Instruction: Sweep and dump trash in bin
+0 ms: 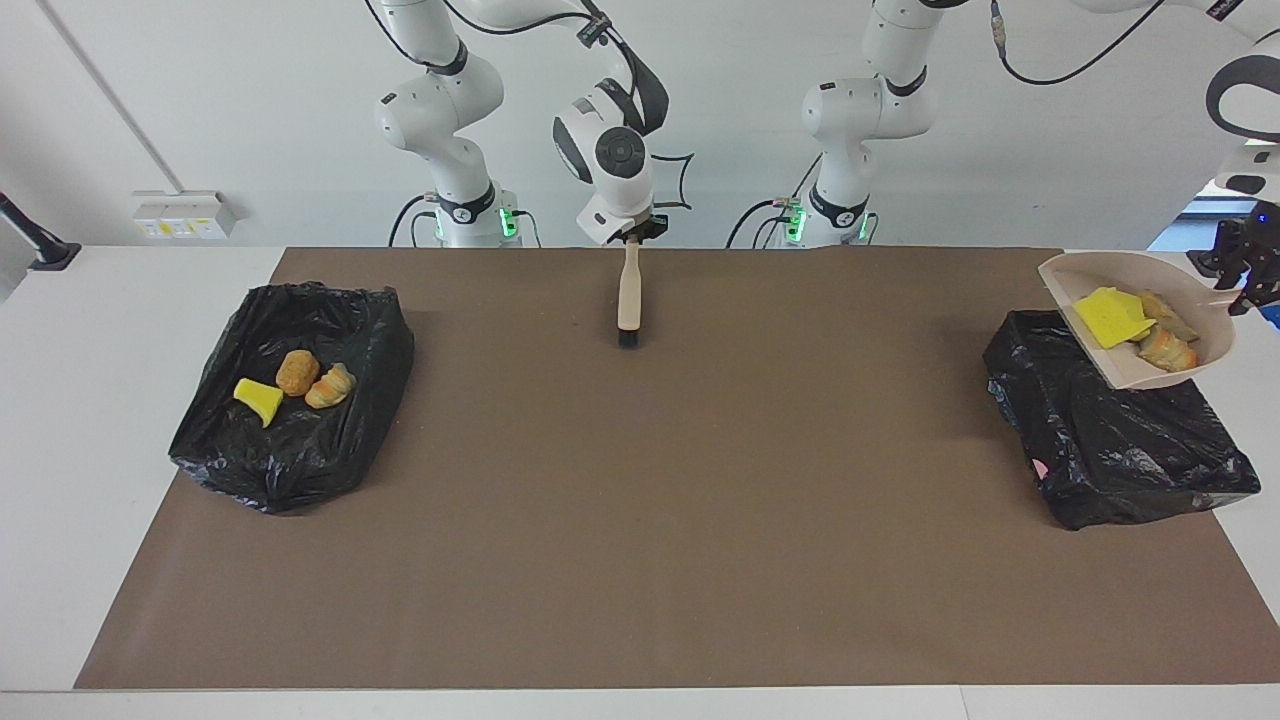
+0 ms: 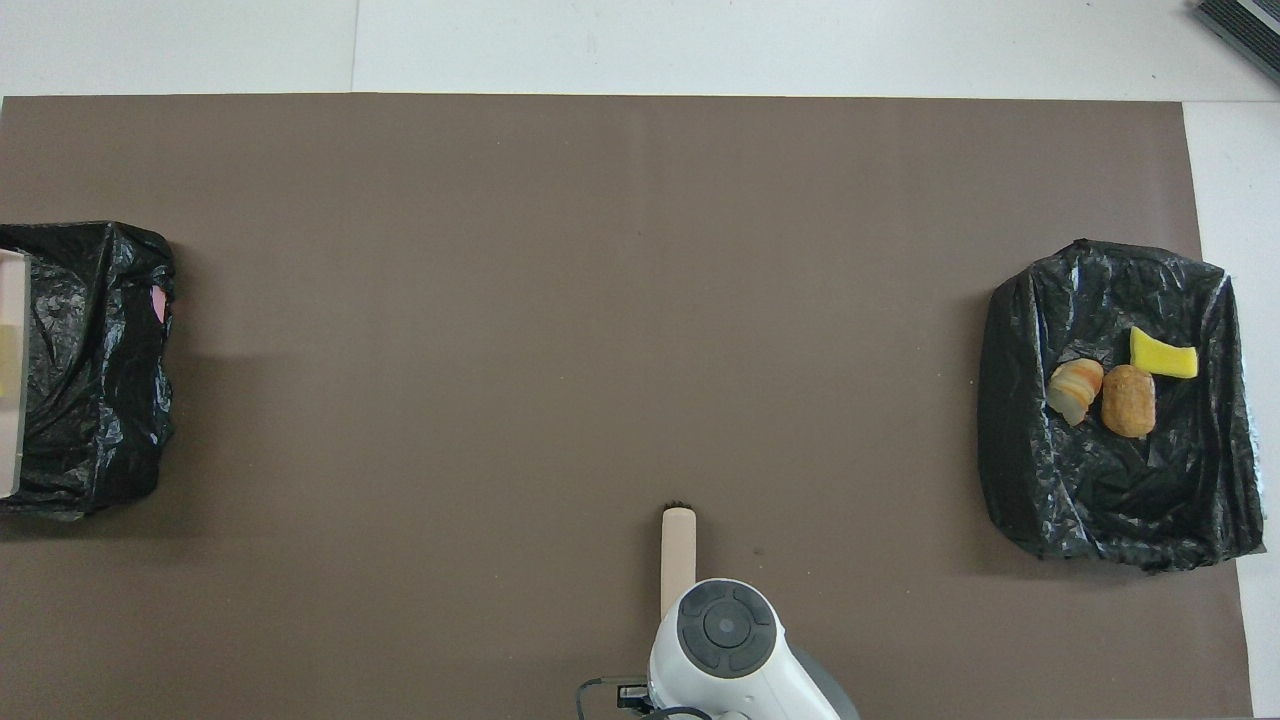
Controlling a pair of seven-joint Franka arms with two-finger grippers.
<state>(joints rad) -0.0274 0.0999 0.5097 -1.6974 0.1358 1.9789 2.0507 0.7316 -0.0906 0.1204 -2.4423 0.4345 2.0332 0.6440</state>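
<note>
The beige dustpan (image 1: 1105, 272) hangs tilted over the black bin (image 1: 1120, 450) at the left arm's end of the table. My left gripper (image 1: 1240, 288) is shut on its handle. In the pan lie trash pieces: yellow sponge (image 1: 1108, 316) and tan bread lumps (image 1: 1165, 348). In the overhead view only the pan's edge (image 2: 8, 370) shows, above that bin (image 2: 90, 370). My right gripper (image 1: 632, 232) is shut on a wooden brush (image 1: 628, 300) that hangs bristles down over the mat, close to the robots' edge. The overhead view shows the brush (image 2: 677, 555) poking out from under the right wrist.
A second black bin (image 1: 260, 460) sits at the right arm's end and holds a yellow chunk (image 1: 258, 398) and two bread pieces (image 1: 315, 380). It also shows in the overhead view (image 2: 1110, 500). A brown mat (image 1: 640, 500) covers the table between the bins.
</note>
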